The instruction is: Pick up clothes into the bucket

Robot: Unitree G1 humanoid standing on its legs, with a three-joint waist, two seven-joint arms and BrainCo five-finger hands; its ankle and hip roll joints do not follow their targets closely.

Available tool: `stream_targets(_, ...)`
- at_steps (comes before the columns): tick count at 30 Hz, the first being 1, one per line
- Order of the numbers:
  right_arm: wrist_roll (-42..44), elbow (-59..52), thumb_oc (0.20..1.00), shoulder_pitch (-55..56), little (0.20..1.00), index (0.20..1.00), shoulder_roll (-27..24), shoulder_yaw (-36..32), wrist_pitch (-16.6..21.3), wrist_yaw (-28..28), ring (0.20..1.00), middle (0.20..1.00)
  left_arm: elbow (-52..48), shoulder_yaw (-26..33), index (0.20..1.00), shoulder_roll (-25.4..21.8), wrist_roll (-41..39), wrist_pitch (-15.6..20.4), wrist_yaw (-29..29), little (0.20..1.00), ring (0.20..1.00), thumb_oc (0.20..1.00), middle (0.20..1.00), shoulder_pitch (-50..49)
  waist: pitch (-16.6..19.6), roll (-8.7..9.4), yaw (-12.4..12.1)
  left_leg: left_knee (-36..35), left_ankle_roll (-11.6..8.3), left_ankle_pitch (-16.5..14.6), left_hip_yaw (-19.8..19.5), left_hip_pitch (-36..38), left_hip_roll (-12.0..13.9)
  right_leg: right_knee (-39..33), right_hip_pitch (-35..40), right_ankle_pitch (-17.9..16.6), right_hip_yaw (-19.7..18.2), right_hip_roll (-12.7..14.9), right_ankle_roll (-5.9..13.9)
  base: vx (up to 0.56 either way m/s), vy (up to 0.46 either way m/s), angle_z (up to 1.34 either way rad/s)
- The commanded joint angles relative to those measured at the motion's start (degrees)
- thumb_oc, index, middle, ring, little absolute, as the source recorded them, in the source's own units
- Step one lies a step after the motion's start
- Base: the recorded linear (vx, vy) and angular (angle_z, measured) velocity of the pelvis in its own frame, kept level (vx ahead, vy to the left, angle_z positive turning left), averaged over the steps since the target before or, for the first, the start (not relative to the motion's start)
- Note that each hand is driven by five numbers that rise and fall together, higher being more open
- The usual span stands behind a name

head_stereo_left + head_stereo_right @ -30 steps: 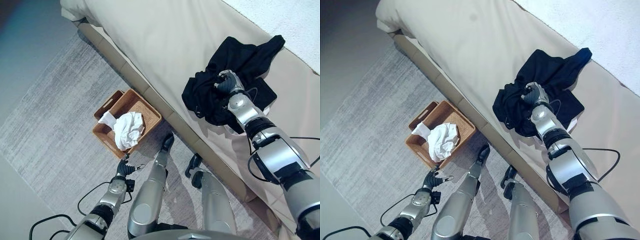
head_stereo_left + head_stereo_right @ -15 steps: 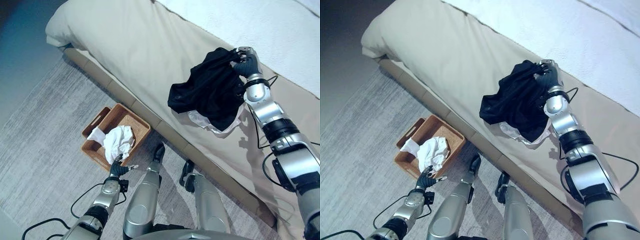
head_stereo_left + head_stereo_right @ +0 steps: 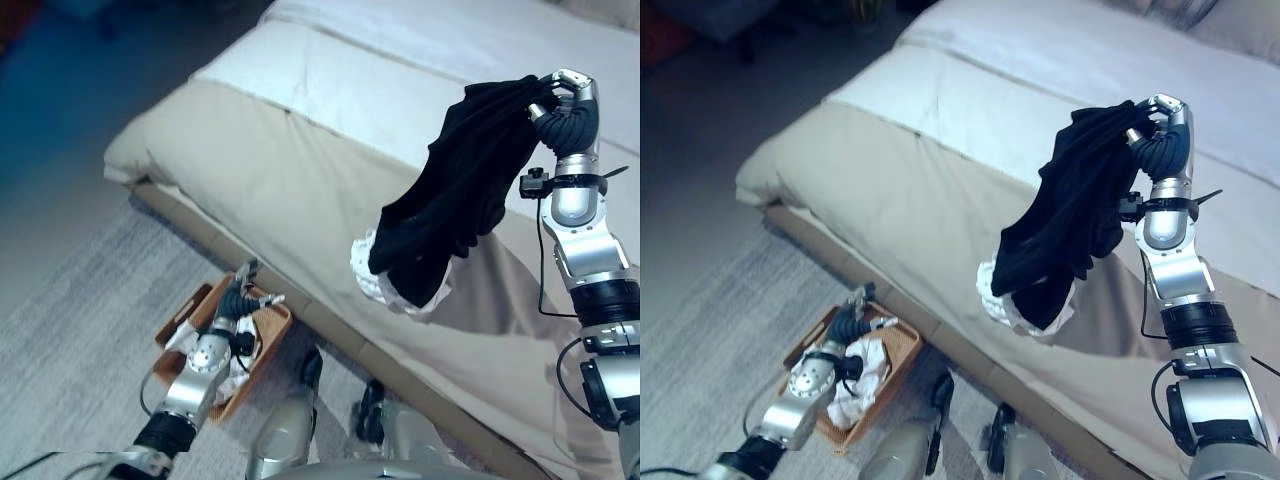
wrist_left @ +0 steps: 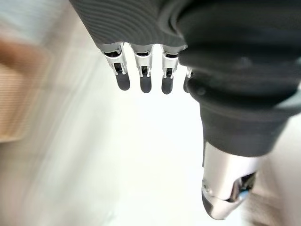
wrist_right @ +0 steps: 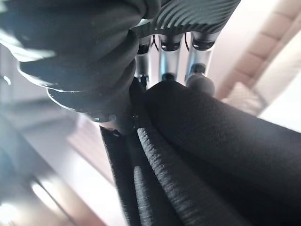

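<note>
My right hand (image 3: 565, 105) is raised high over the bed, shut on a black garment (image 3: 460, 200) that hangs free from it. A white piece of cloth (image 3: 375, 285) lies on the bed behind the garment's lower end. In the right wrist view the black cloth (image 5: 211, 141) is bunched under the curled fingers (image 5: 200, 47). The brown woven basket (image 3: 902, 345) stands on the floor beside the bed, with crumpled white clothing (image 3: 860, 375) inside. My left hand (image 3: 238, 300) hovers over the basket, fingers relaxed and holding nothing.
The bed (image 3: 300, 170) has a beige cover and a white sheet further back, and it runs across the view. Its low base edge (image 3: 200, 225) borders a grey rug (image 3: 70, 320) on which the basket stands.
The right hand has lifted the black garment off the bed, and it now hangs in the air. The left hand has come up over the basket. The camera has tilted up.
</note>
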State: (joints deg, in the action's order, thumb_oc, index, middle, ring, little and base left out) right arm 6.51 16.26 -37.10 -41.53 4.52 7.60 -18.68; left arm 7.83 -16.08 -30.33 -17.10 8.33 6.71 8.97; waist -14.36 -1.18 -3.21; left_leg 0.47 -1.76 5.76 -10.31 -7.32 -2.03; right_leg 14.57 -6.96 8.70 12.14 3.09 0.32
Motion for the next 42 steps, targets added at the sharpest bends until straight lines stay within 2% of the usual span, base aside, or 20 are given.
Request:
stream_targets(1, 5.2, -6.1, 0.2, -0.9, 0.2, 0.2, -2.9, 2.9, 2.5, 5.8, 0.2, 0.2, -5.6, 0.4, 1.0, -1.7, -1.2, 3.3, -1.9, 1.0, 1.0, 1.0, 1.0, 2.8, 8.2, 2.89, 1.1, 0.5, 2.58, -4.7, 4.6, 3.3, -1.1, -10.0, 3.2, -7.7, -4.5, 0.9, 3.86, 0.1, -0.019, -0.21)
stream_targets(4, 6.3, -8.6, 0.2, 0.0, 0.2, 0.2, -3.2, 4.3, 1.6, 8.7, 0.2, 0.2, -7.8, -0.6, 1.0, -2.4, -1.3, 2.5, -2.3, 1.0, 1.0, 1.0, 1.0, 6.0, 9.6, 2.99, 1.3, -0.2, 2.48, -5.0, 5.3, 4.8, -0.7, -11.4, 4.5, -8.1, -5.0, 0.7, 3.98, 0.09, -0.021, -0.23)
stream_targets(5, 8.0, -10.6, 0.2, 0.0, 0.2, 0.2, -3.3, 6.1, 1.0, 11.1, 0.2, 0.2, -8.6, -2.3, 1.0, -3.5, -1.3, 2.3, -2.9, 1.0, 1.0, 1.0, 1.0, 10.5, 10.9, 2.88, 1.7, -0.8, 2.31, -5.2, 6.0, 6.0, -0.4, -12.4, 5.6, -8.4, -5.4, 0.5, 4.13, 0.08, -0.031, -0.33)
stream_targets(10, 12.3, -15.7, 0.2, 0.1, 0.2, 0.2, -3.1, 10.5, 0.0, 16.5, 0.2, 0.2, -6.3, -7.9, 1.0, -3.9, -3.0, 1.1, -4.7, 1.0, 1.0, 1.0, 1.0, 18.7, 12.7, 2.38, 2.5, -1.6, 2.07, -5.4, 7.3, 8.3, -0.2, -13.4, 7.7, -8.6, -6.2, 0.4, 4.21, 0.07, -0.028, -0.17)
stream_targets(15, 14.8, -20.9, 0.2, -0.1, 0.2, 0.2, -2.4, 13.8, -0.2, 20.4, 0.2, 0.2, -3.0, -12.4, 1.0, -1.9, -2.7, 0.2, -5.8, 1.0, 1.0, 1.0, 1.0, 23.6, 13.8, 1.75, 3.2, -2.2, 1.91, -5.4, 8.1, 9.6, -0.1, -14.2, 8.9, -8.8, -6.5, 0.3, 4.34, 0.01, -0.004, -0.03)
stream_targets(16, 14.8, -20.9, 0.2, -0.1, 0.2, 0.2, -2.5, 13.8, -0.2, 20.4, 0.2, 0.2, -2.9, -12.4, 1.0, -1.9, -2.7, 0.3, -5.8, 1.0, 1.0, 1.0, 1.0, 23.7, 13.8, 1.73, 3.1, -2.2, 1.91, -5.4, 8.1, 9.6, -0.1, -14.3, 8.9, -8.8, -6.5, 0.3, 4.34, 0.0, -0.013, -0.06)
stream_targets(20, 17.4, -27.5, 0.2, 1.6, 0.2, 0.2, 0.6, 16.3, 0.2, 23.9, 0.2, 0.2, 2.3, -14.4, 1.0, 3.0, -3.0, -0.7, -6.0, 1.0, 1.0, 1.0, 1.0, 23.6, 14.6, 1.43, 4.0, -2.5, 2.04, -5.5, 8.7, 10.4, 0.0, -14.3, 9.5, -8.9, -6.7, 0.3, 4.35, 0.0, -0.001, -0.06)
stream_targets(31, 20.7, -35.9, 0.2, 3.4, 0.2, 0.2, 3.6, 18.1, 0.5, 27.4, 0.2, 0.2, 8.4, -15.6, 1.0, 8.7, -1.4, -2.4, -6.7, 1.0, 1.0, 1.0, 1.0, 21.2, 15.5, 1.09, 4.9, -2.7, 2.3, -5.8, 9.7, 11.1, 0.1, -14.7, 9.6, -9.2, -7.6, 0.4, 4.49, 0.0, 0.008, -0.05)
stream_targets(39, 22.0, -38.7, 0.2, 3.8, 0.2, 0.2, 4.8, 16.9, 1.2, 27.2, 0.2, 0.2, 8.9, -17.5, 1.0, 9.0, -3.3, -3.7, -8.9, 1.0, 1.0, 1.0, 1.0, 20.3, 15.2, 0.86, 5.5, -2.5, 2.7, -6.2, 10.4, 11.2, 0.0, -14.4, 9.3, -9.5, -8.3, 0.4, 4.67, 0.0, 0.017, -0.07)
stream_targets(42, 21.7, -38.8, 0.2, 4.0, 0.2, 0.2, 5.8, 16.6, 1.3, 26.9, 0.2, 0.2, 8.9, -18.0, 1.0, 9.1, -7.5, -4.3, -10.0, 1.0, 1.0, 1.0, 1.0, 19.8, 15.2, 0.78, 5.6, -2.3, 2.87, -6.3, 10.4, 11.4, -0.1, -14.2, 9.3, -9.4, -8.5, 0.4, 4.69, 0.01, 0.017, -0.09)
